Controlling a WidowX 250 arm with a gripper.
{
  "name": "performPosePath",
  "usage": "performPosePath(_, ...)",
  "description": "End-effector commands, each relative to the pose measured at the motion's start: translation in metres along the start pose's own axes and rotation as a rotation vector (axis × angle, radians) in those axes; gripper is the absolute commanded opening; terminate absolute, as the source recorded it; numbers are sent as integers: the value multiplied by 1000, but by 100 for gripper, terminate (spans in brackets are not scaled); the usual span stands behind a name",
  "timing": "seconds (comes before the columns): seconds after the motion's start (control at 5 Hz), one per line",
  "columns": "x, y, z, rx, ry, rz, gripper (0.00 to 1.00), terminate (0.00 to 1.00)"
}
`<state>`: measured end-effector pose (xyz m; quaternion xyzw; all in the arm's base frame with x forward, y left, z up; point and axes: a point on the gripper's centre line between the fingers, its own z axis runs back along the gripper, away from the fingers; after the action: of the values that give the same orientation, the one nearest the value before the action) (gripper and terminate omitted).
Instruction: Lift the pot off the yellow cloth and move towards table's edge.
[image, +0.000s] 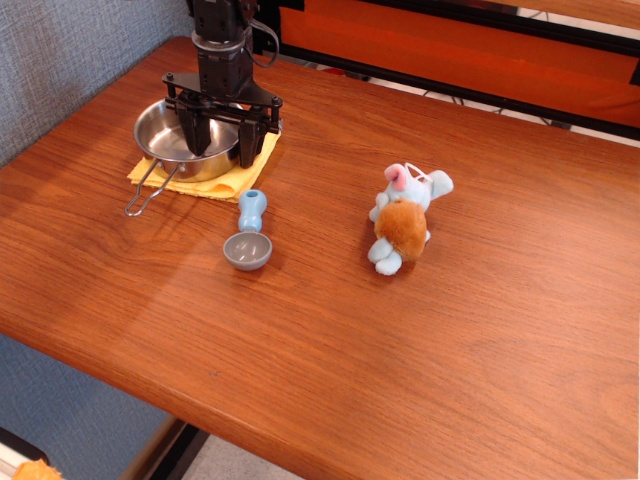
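A reddish-brown wood-grain table (420, 330) with a rounded front edge fills the frame; grey textured wall at upper left, an orange panel along the top. At upper left, the shiny round steel pot (170, 140) sits on the soft yellow cloth (232, 178), its thin wire handle reaching lower left. The black gripper (221, 142) hangs released, one finger inside the pot, one outside its right rim. A blue-grey scoop (248, 240) and plush toy (402, 218) lie mid-frame.
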<state>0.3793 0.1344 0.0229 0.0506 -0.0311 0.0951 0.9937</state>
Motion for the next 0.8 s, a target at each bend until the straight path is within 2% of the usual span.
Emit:
performPosePath(0.0,5,7,21,-1,-60,6,0,0)
performPosePath(0.4,5,5,24,-1,-62,-20,0,0)
performPosePath(0.6,3,7,35,37,-64,-20,0,0)
